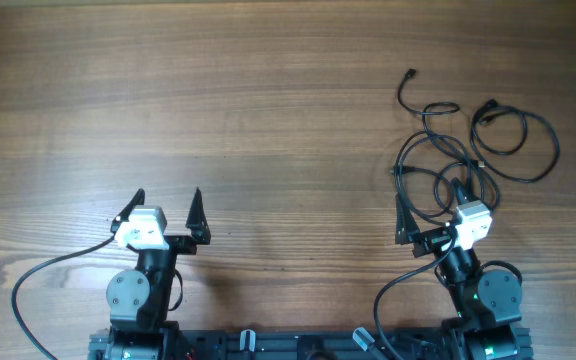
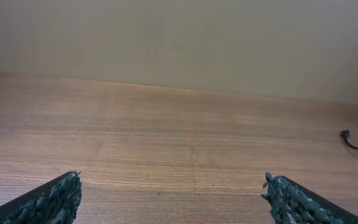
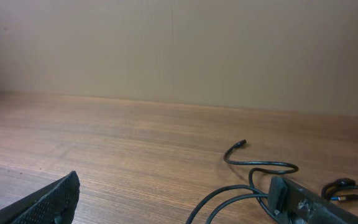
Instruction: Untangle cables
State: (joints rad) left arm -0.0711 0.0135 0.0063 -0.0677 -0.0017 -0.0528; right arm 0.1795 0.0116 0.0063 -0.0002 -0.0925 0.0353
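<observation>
You see the table (image 1: 268, 100) softly and evenly lit, shadows faint; overhead looks sharp, wrist views slightly soft toward its far edge.

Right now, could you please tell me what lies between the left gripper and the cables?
Only bare wooden table: the overhead view shows nothing else on the stretch from the left gripper to the cables.

The table (image 1: 268, 100) is matt grained wood — the cables (image 1: 465, 150) smooth black plastic, the jaws rough-textured.

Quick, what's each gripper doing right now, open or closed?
Left gripper: open, empty.
Right gripper: open, beside the cables, holding none.
</observation>
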